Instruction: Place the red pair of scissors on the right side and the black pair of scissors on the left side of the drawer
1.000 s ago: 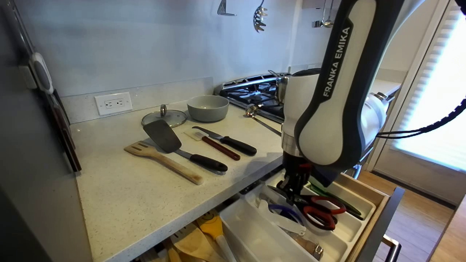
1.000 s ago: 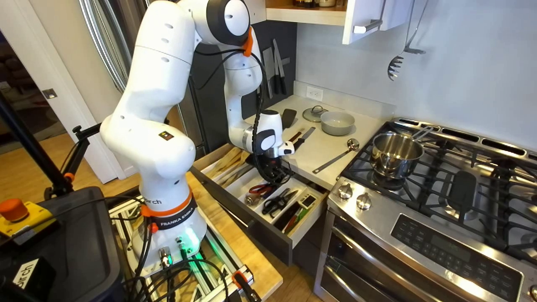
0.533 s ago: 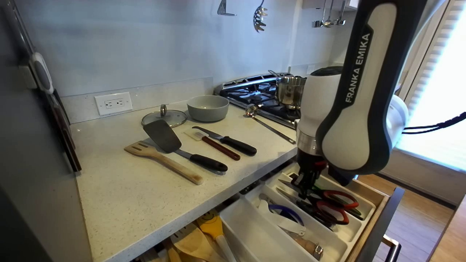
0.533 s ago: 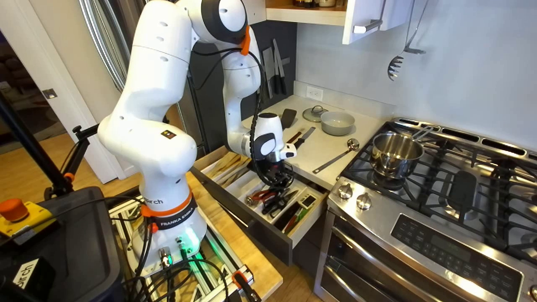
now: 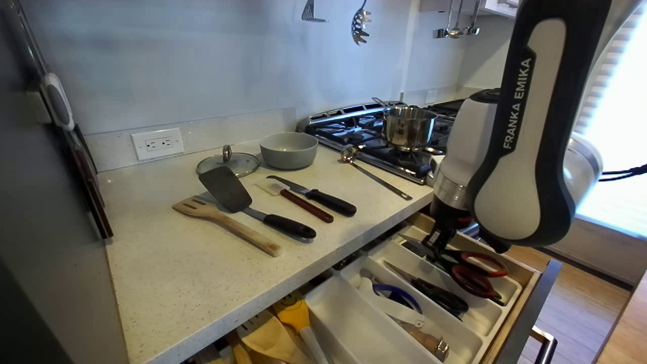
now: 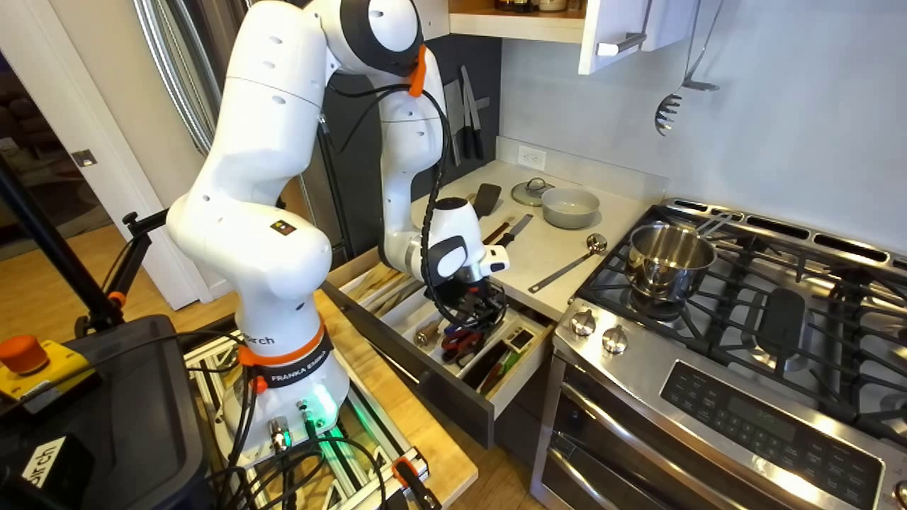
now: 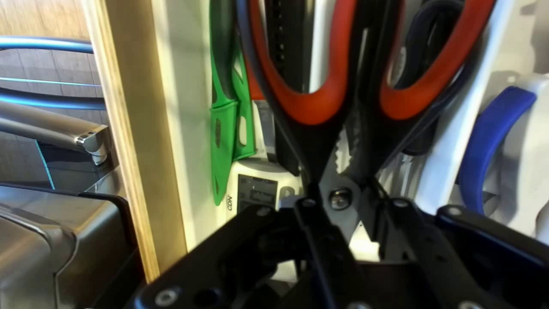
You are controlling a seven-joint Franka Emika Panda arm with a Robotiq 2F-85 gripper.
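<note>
Clamped in gripper [image 7: 343, 201], above right part of drawer [image 6: 521, 379], not yet set down: red scissors [image 7: 315, 146]. In compartment [image 5: 481, 320] second from right, likely yet to go left: black scissors [image 5: 440, 294].

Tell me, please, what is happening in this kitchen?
A robot arm holds the red pair of scissors in its gripper, over the open drawer. They are up in the air, not yet set down. A wooden spatula, a black spatula and a grey bowl are on the counter.
</note>
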